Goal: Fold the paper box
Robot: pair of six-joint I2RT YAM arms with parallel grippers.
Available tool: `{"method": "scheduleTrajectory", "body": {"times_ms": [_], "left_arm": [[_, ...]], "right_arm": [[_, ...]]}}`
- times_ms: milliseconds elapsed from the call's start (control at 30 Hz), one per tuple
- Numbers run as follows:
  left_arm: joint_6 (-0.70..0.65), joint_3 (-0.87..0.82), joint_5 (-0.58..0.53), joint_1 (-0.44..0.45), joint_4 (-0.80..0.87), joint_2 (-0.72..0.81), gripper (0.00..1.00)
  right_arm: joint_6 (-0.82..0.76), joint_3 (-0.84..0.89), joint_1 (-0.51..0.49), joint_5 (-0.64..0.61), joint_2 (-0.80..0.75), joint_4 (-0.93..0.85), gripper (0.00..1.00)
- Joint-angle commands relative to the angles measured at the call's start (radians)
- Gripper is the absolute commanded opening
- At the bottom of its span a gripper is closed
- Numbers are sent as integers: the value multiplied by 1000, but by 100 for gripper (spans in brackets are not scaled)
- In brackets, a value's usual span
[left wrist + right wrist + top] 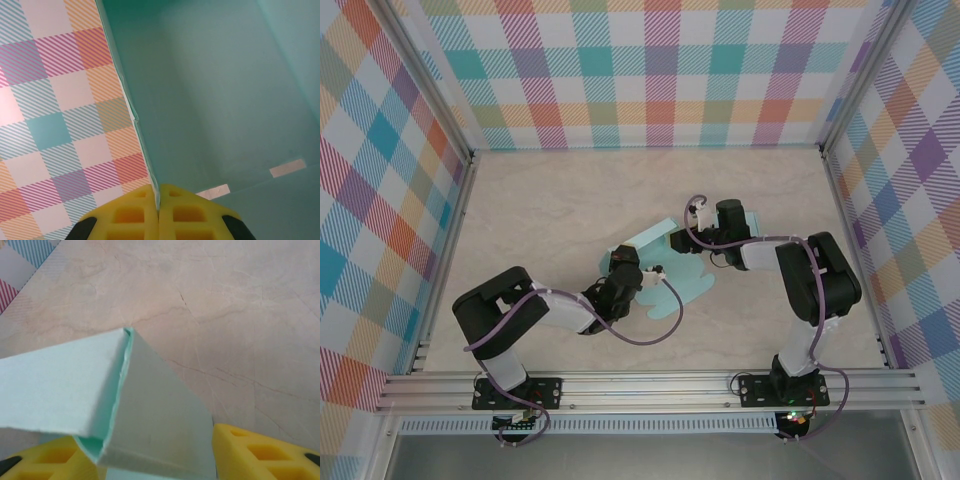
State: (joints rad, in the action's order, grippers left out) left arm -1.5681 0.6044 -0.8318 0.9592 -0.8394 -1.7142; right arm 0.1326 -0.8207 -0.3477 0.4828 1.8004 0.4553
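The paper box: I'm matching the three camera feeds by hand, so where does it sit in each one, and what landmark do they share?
Top external: paper box at the middle of the table.
Left wrist: its teal panel fills the right side, edge pinched by the left gripper at bottom.
Right wrist: folded corner at lower centre, between the right gripper fingers.
Shared landmark: the plaid wall.
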Motion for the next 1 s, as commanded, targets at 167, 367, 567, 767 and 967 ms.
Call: {"method": "scheduleTrajectory", "body": {"times_ms": [167,367,567,767,967], "left_arm": [[2,6,14,19,76,-10,0],[11,12,22,19,79,-5,0],[88,27,58,19,157,41,0],[270,63,110,20,261,128,44],[628,68,211,19,343,346,86]], "right_arm": [[-24,15,-18,-63,34,118,52],[-42,21,-64,-188,61,140,50],[-32,48,-86,-287,68,210,33],[-85,56,-116,-358,55,195,19],[-120,73,-144,-444,27,190,0]]}}
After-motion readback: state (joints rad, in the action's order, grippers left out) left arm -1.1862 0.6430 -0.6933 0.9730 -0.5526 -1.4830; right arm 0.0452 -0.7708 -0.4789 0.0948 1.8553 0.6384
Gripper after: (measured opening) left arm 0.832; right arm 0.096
